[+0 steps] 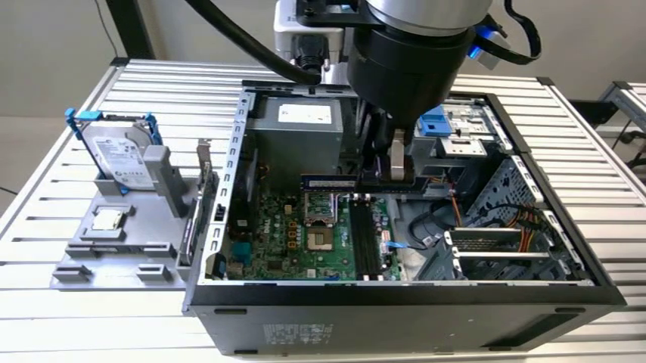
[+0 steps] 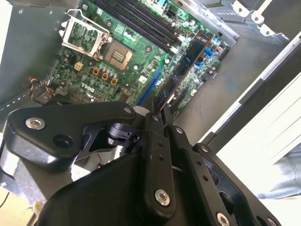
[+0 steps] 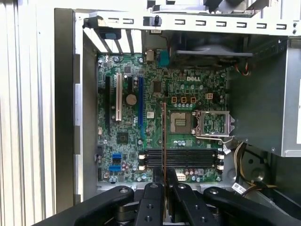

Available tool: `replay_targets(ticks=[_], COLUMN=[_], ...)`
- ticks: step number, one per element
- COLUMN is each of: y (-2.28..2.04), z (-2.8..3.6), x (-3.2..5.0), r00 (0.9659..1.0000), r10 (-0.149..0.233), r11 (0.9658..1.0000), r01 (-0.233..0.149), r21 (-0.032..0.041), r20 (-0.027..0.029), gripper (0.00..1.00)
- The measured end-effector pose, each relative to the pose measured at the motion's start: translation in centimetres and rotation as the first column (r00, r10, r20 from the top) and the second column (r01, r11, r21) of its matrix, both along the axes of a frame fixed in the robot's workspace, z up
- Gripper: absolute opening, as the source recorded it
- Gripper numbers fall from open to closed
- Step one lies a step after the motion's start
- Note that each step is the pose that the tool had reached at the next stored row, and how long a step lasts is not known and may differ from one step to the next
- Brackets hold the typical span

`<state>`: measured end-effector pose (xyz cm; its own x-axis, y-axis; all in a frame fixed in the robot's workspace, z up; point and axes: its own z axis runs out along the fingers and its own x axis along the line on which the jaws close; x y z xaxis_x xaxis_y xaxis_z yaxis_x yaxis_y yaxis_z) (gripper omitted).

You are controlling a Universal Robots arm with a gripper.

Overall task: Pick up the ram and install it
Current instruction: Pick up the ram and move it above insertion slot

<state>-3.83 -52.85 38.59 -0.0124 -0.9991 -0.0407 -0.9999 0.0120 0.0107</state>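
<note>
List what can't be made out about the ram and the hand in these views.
1. Exterior view: the arm's wrist covers much of the hand and the ram's gripped end.
2. First wrist view: the ram shows edge-on, so its chip faces are hidden.
3. First wrist view: how high the ram hangs above the memory slots cannot be judged, and the slot latches are too small to read.

hard drive label (image 1: 119, 157), print unreadable
</note>
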Motion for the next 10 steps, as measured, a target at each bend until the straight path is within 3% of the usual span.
replay_targets(ticks=[10], y=[0.0], z=[0.0], x=[0.79], r00=[1.0], r10=[0.0], r11=[1.0], r01=[0.0], r21=[-0.0002], r20=[0.0], gripper=[0.0])
